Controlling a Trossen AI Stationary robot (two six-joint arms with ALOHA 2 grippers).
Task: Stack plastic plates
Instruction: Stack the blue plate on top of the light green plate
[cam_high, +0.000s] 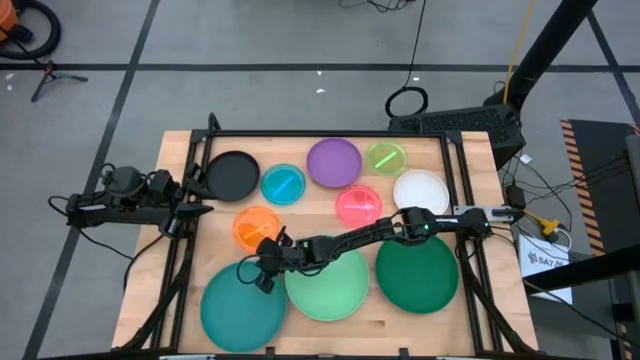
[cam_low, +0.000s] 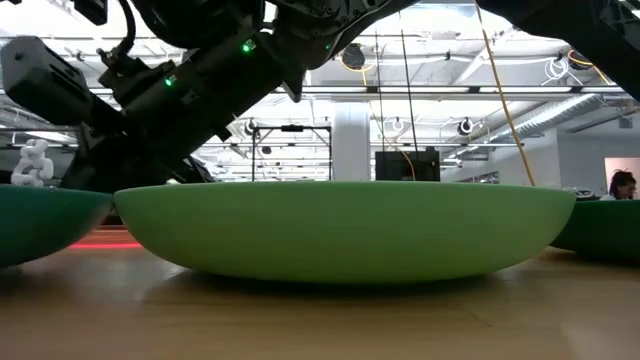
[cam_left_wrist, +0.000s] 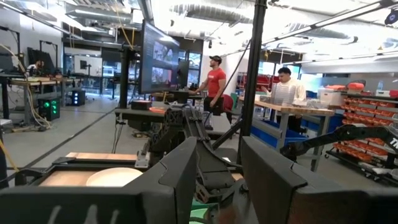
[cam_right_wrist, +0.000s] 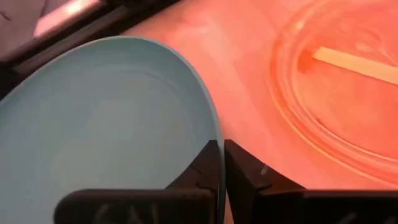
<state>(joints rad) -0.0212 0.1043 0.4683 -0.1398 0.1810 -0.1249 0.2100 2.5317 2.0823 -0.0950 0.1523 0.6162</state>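
Note:
Ten round plates lie bottom-down on the wooden table. Along the near edge are the large teal plate (cam_high: 243, 305), mint plate (cam_high: 327, 283) and dark green plate (cam_high: 417, 275). Farther back are the black (cam_high: 232, 175), blue (cam_high: 283, 184), purple (cam_high: 333, 161), lime (cam_high: 386, 157), white (cam_high: 421, 190), pink (cam_high: 358, 205) and orange (cam_high: 255, 228) plates. My right gripper (cam_high: 262, 278) reaches across the mint plate to the teal plate's far right rim and is shut on it. My left gripper (cam_left_wrist: 217, 180) waits open at the table's left edge, beside the black plate. My right gripper (cam_right_wrist: 222, 146) pinches the teal plate's rim (cam_right_wrist: 214, 124) on the side nearest the orange plate (cam_right_wrist: 336, 81). One finger (cam_right_wrist: 205, 165) is inside the plate and the other (cam_right_wrist: 242, 168) outside. The fingers come slanting down from the table's right. Whether the rim is raised off the table, I cannot tell.
The mint plate (cam_low: 345, 230) fills the low view, with the teal plate (cam_low: 40, 220) and the dark green plate (cam_low: 605, 230) on either side. A black frame (cam_high: 300, 133) runs along the table's far and side edges. People stand in the room beyond.

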